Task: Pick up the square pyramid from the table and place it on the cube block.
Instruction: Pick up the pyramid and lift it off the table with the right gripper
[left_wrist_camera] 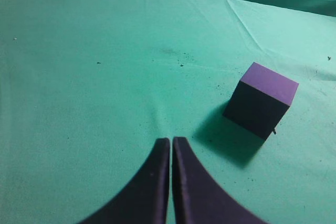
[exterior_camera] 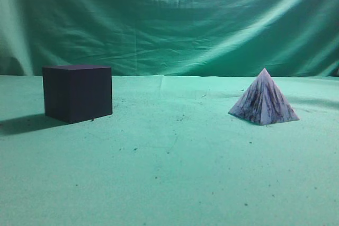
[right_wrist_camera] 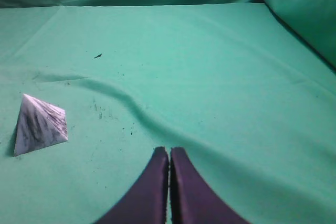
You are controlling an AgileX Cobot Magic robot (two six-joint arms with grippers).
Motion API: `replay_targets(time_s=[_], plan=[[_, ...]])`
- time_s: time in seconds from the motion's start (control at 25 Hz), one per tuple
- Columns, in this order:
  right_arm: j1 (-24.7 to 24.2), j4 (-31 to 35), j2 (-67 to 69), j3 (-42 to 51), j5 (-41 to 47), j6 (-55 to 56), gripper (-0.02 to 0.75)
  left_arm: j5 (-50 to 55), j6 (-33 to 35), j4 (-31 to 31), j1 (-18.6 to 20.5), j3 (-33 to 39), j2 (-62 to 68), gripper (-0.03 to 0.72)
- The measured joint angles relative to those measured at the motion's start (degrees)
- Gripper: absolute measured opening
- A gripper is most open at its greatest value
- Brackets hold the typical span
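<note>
The square pyramid [exterior_camera: 263,100], pale lavender with dark marbled streaks, stands on the green table [exterior_camera: 169,173] at the right. It also shows in the right wrist view [right_wrist_camera: 40,124], far left of my right gripper [right_wrist_camera: 169,150], which is shut and empty above the cloth. The cube block [exterior_camera: 78,92], dark purple-black, stands at the left. In the left wrist view the cube block [left_wrist_camera: 261,99] lies up and to the right of my left gripper [left_wrist_camera: 171,141], which is shut and empty. Neither gripper shows in the exterior view.
A wrinkled green cloth backdrop [exterior_camera: 169,19] hangs behind the table. A raised fold in the cloth [right_wrist_camera: 131,103] runs between the pyramid and my right gripper. Small dark crumbs [exterior_camera: 180,117] speckle the cloth.
</note>
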Motion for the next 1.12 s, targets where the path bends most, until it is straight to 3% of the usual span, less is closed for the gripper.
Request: replay_targets(time_s=[0.96,1.12], plan=[[0.0,-0.3,0.0,0.0,-0.1,0.0,0.0,0.0,0.0,0.0,0.0,0.0,0.0,0.0],[0.0,-1.0,0.0,0.1,-14.9,0.0,0.0,0.0,0.0,0.0,0.0,0.0,0.0,0.0]])
